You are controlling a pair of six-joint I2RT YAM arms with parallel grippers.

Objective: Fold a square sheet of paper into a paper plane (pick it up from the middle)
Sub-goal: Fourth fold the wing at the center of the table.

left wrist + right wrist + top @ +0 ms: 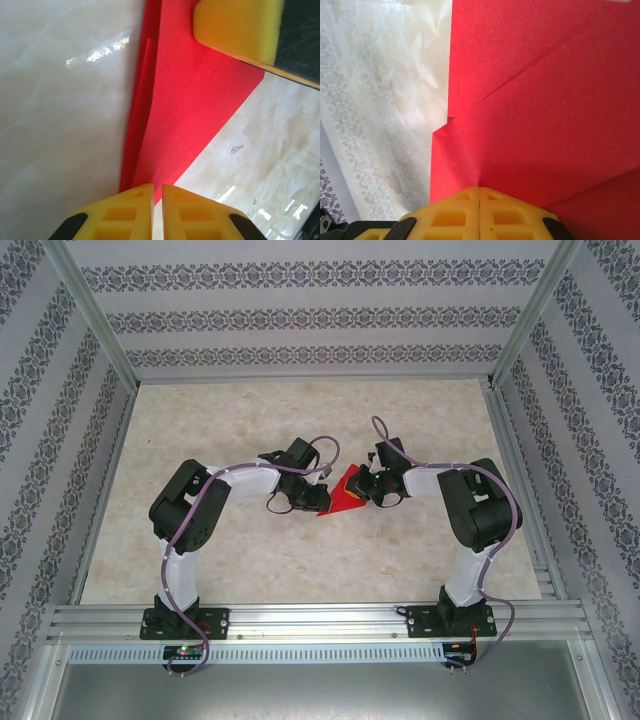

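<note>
The paper plane is a bright red folded wedge held just above the middle of the table between both arms. In the left wrist view the paper plane narrows to a point that runs into my left gripper, whose jaws stand nearly together on that tip. My left gripper is closing on its left end. In the right wrist view the paper plane shows diagonal creases and overlapping layers, and my right gripper is shut on its edge. My right gripper is at its right end; one of its yellow fingers shows beyond the paper.
The marble-patterned table lies under the paper. Patterned walls and aluminium frame rails close in the workspace. Both arms bend inward and their cables loop over the wrists.
</note>
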